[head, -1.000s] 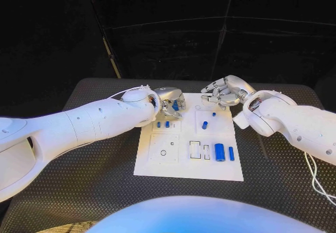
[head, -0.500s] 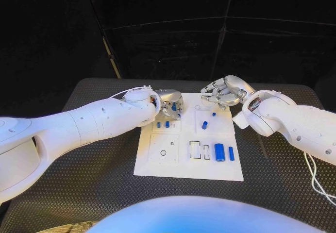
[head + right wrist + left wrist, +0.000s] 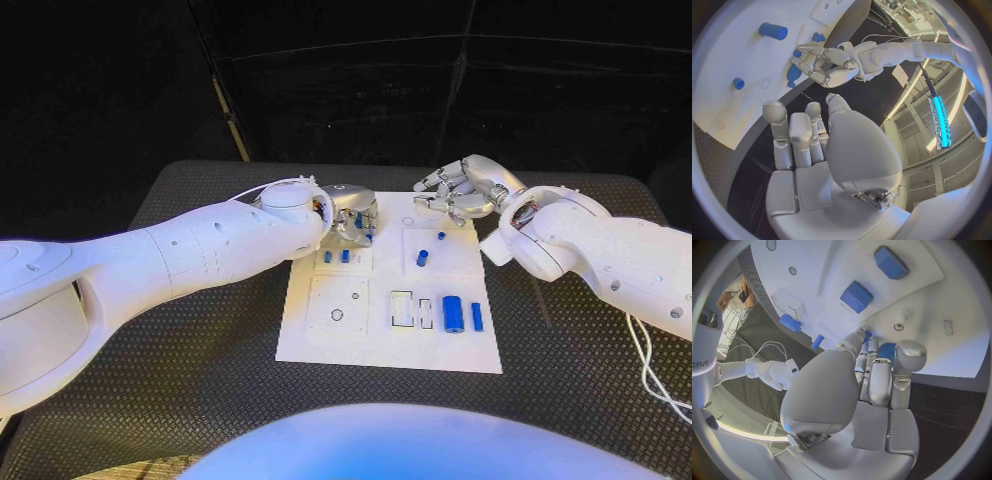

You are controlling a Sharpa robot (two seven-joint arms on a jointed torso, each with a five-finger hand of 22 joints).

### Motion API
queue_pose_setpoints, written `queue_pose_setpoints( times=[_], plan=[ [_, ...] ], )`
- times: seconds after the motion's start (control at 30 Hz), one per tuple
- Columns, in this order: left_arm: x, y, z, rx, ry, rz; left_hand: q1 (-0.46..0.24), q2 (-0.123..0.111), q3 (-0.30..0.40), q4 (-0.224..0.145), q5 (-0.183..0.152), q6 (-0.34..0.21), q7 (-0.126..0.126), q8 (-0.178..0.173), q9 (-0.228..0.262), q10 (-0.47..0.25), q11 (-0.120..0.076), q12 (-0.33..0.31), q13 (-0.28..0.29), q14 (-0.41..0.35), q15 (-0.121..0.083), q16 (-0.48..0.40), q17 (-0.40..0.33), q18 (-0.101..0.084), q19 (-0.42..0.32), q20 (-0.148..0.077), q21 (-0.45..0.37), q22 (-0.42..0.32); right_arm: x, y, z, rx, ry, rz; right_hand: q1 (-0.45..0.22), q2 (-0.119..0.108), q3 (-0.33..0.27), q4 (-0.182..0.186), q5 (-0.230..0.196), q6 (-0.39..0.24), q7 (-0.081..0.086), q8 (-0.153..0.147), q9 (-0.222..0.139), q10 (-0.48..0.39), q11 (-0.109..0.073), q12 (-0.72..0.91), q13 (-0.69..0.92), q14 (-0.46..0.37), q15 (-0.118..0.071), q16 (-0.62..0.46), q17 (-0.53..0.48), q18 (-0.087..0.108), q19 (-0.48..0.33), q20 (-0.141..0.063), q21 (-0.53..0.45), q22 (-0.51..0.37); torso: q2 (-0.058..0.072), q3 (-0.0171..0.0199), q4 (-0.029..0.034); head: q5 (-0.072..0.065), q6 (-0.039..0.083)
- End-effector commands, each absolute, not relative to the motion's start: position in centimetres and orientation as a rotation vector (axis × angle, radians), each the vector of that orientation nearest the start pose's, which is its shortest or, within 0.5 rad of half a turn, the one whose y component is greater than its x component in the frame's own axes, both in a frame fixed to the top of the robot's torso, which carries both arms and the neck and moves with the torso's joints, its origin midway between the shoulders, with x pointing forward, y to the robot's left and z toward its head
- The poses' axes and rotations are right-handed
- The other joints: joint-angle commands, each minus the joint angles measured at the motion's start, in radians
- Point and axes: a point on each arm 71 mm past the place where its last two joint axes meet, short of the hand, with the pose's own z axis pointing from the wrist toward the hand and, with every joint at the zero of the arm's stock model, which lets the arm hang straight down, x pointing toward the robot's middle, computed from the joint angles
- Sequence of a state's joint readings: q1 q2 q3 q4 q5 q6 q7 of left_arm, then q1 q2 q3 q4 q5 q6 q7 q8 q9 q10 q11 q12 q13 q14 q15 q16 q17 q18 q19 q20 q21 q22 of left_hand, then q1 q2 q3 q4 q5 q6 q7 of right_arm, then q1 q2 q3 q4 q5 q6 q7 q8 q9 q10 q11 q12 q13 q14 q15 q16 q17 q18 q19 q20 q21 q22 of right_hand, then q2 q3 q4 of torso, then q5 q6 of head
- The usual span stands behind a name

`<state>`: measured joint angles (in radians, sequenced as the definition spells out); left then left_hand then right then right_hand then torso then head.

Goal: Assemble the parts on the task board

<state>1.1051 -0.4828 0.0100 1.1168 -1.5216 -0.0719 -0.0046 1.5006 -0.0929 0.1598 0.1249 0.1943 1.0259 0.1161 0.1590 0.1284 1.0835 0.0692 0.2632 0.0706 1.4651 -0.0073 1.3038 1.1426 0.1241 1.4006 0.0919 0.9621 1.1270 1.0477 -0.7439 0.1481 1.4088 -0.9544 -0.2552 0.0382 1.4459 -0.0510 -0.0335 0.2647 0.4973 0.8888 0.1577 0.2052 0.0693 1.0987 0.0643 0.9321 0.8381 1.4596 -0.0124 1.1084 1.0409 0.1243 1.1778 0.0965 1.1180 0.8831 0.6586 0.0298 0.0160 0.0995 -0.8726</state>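
One board [image 3: 320, 345], two robot hands, left [image 3: 353, 215] and right [image 3: 459, 190], and six blue parts showing on the board.

Bright lit board, dark surroundings, fisheye-bent edges.

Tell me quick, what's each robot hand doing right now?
Left robot hand: pinches a small blue part at the task board's far edge.
Right robot hand: holds nothing, fingers apart.
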Motion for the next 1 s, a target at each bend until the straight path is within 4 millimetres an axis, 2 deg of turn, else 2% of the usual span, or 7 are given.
queue_pose_setpoints(
  times=[0.03,0.4,0.57,0.77,0.9,1.0],
  plan=[
    [52.6,12.0,-25.7,0.321,1.927,-0.653,0.004,0.011,0.014,0.0,-0.002,0.013,0.001,-0.008,-0.003,0.014,0.0,-0.009,-0.001,0.025,-0.006,0.007,0.0,-0.009,0.006,-0.002,0.013,0.009,50.1,-18.4,-20.2,0.377,1.722,1.073,-0.001,0.004,0.005,0.002,0.003,-0.006,-0.002,0.006,-0.001,-0.006,0.002,0.002,0.001,0.002,0.0,-0.002,0.002,0.015,-0.007,0.001,-0.005,0.001,0.0,0.0001,-0.0001,-0.001,0.0],
    [52.7,12.0,-26.0,0.325,1.953,-0.64,0.025,0.018,0.064,-0.01,-0.003,0.045,0.004,-0.012,-0.006,0.054,-0.008,-0.024,0.0,0.024,-0.012,0.014,-0.003,-0.014,0.01,-0.007,0.049,0.044,50.1,-18.4,-20.2,0.376,1.722,1.073,-0.001,0.004,0.005,0.003,0.004,-0.005,-0.002,0.007,-0.001,-0.006,0.002,0.002,0.001,0.003,0.0,-0.001,0.003,0.015,-0.007,0.001,-0.005,0.0,0.0,-0.0002,-0.0008,-0.002,0.0],
    [52.8,11.9,-25.8,0.32,1.915,-0.656,0.036,0.02,0.095,-0.021,-0.003,0.071,0.003,-0.009,-0.005,0.083,-0.012,-0.03,0.003,0.026,-0.016,0.018,-0.002,-0.018,0.014,-0.01,0.07,0.063,50.1,-18.4,-20.2,0.376,1.722,1.073,-0.001,0.004,0.005,0.003,0.004,-0.005,-0.002,0.007,-0.001,-0.006,0.002,0.002,0.001,0.003,0.0,-0.001,0.003,0.015,-0.007,0.001,-0.005,0.0,0.0,0.0,0.0016,-0.002,0.0],
    [52.7,11.9,-25.3,0.31,1.843,-0.686,0.026,0.009,0.125,-0.027,-0.003,0.084,0.004,-0.016,-0.007,0.101,-0.013,-0.05,0.003,0.027,-0.016,0.02,-0.008,-0.021,0.018,-0.012,0.09,0.081,50.1,-18.4,-20.2,0.375,1.721,1.075,-0.001,0.004,0.005,0.003,0.004,-0.005,-0.002,0.007,-0.001,-0.006,0.002,0.002,0.001,0.003,0.0,-0.001,0.003,0.015,-0.007,0.001,-0.005,0.0,0.0,-0.0016,0.0018,-0.001,0.0],
    [52.5,12.2,-25.0,0.303,1.807,-0.698,0.019,0.003,0.138,-0.028,-0.003,0.087,0.006,-0.021,-0.009,0.105,-0.011,-0.062,0.002,0.026,-0.016,0.019,-0.013,-0.022,0.02,-0.013,0.098,0.089,50.1,-18.4,-20.2,0.375,1.721,1.075,-0.001,0.004,0.005,0.003,0.004,-0.005,-0.002,0.007,-0.001,-0.006,0.002,0.002,0.001,0.003,0.0,-0.001,0.003,0.015,-0.007,0.001,-0.005,0.0,0.0,-0.0004,0.0005,-0.001,0.0],
    [52.4,12.4,-24.7,0.297,1.785,-0.705,0.014,-0.001,0.149,-0.03,-0.004,0.09,0.006,-0.025,-0.01,0.11,-0.011,-0.071,0.002,0.026,-0.016,0.019,-0.015,-0.023,0.02,-0.012,0.102,0.093,50.1,-18.4,-20.2,0.375,1.72,1.075,-0.001,0.004,0.005,0.003,0.004,-0.005,-0.002,0.007,-0.001,-0.006,0.002,0.002,0.001,0.003,0.0,-0.001,0.003,0.015,-0.007,0.001,-0.005,0.0,0.0,-0.0012,0.0017,-0.002,0.0]
  ],
)
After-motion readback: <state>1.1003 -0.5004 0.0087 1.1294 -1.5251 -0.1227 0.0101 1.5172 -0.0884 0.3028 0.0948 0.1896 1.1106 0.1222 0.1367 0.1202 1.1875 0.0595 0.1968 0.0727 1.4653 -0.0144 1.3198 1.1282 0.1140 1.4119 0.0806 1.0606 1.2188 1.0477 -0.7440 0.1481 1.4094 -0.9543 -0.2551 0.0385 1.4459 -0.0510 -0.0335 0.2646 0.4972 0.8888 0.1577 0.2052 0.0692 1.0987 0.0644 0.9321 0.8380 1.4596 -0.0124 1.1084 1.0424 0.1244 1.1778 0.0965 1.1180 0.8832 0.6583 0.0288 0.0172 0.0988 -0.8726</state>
